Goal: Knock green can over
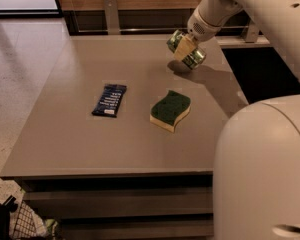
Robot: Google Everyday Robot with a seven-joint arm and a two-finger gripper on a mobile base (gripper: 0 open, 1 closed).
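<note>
The green can (196, 58) is a small pale-green drink can with a silver rim. It is tilted well over on its side at the far right of the grey table (80, 149), just above its own shadow. My gripper (185, 48) comes down from the white arm at the upper right. Its tan finger (184, 46) lies across the can's middle, and the gripper is shut on the can. I cannot tell whether the can touches the table.
A green-topped yellow sponge (171, 109) lies mid-table, in front of the can. A dark blue snack packet (109, 100) lies to its left. My white body (262, 169) fills the lower right. A metal post (110, 13) stands behind the table's far edge.
</note>
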